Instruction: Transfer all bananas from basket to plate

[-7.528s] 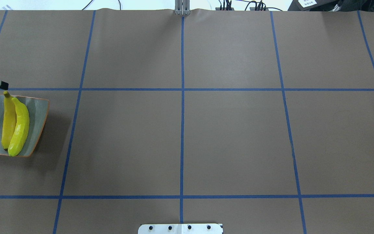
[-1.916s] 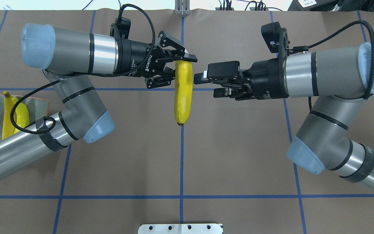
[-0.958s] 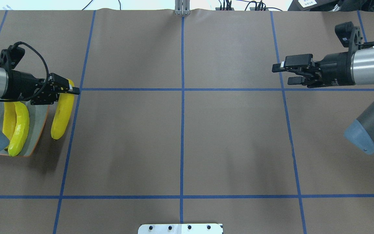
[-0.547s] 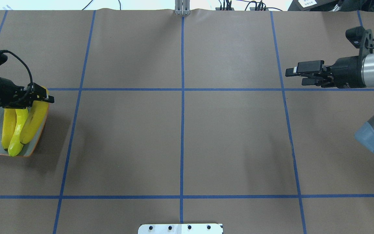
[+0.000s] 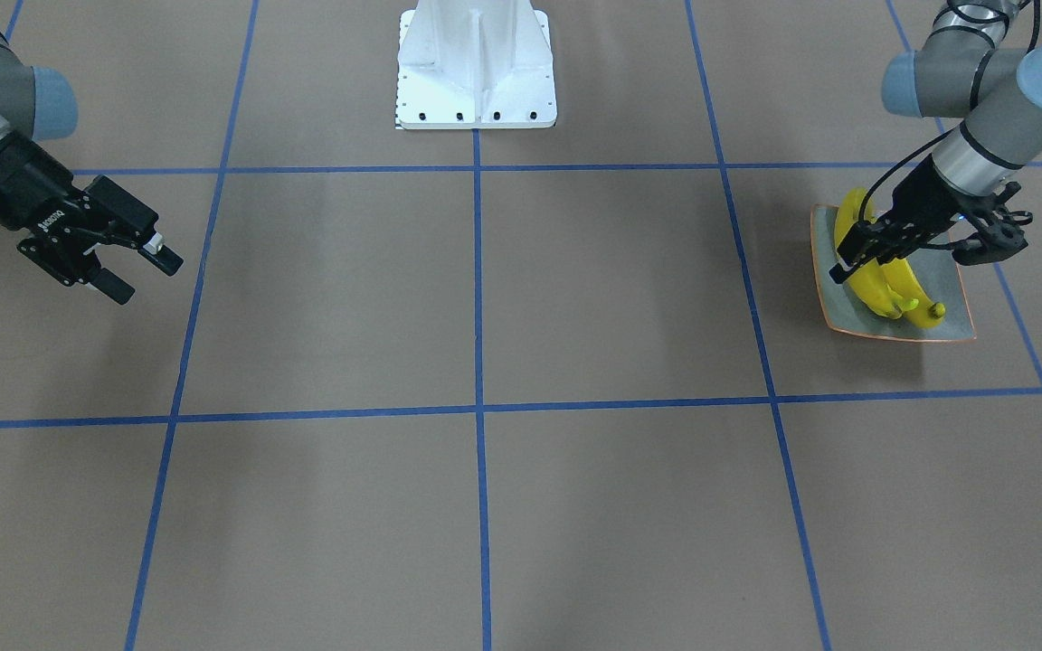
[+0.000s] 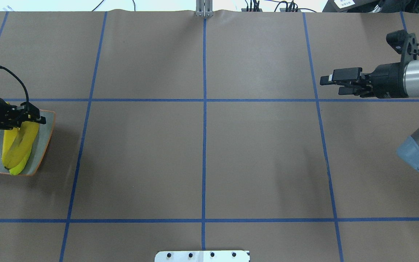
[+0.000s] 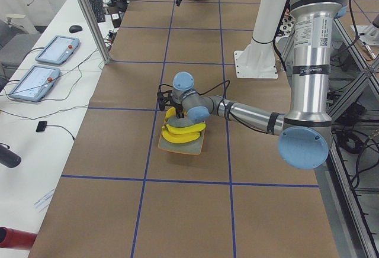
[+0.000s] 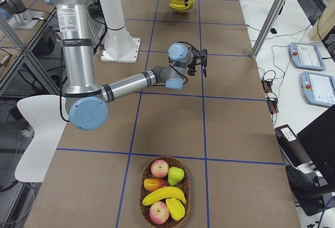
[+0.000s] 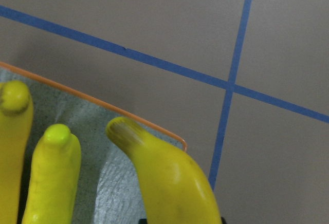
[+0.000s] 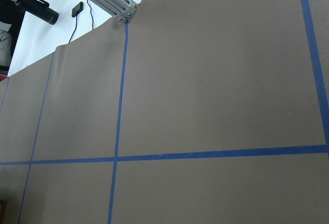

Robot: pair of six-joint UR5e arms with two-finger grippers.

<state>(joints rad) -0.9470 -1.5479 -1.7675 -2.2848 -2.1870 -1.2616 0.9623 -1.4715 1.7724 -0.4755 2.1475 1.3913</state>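
Pinching a banana (image 6: 24, 140) over the plate (image 6: 44, 135) in the left hand (image 6: 35, 115), holding the right hand (image 6: 331, 85) spread and empty; likely needing release next, then fetching the remaining banana (image 8: 163, 195) in the basket (image 8: 140, 209).

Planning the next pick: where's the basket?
Exterior right view, bottom centre: the basket sits at the table's end on the robot's right, a banana inside.

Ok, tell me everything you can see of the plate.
The plate is a square, glossy grey-green dish with upcurved edges and a thin orange-brown rim, seemingly ceramic. It sits flat on the brown table cover at the robot's far left. Two bananas lie side by side in it; the left gripper holds a third banana over them near the plate's far edge. Whether that one touches the plate, I cannot tell.
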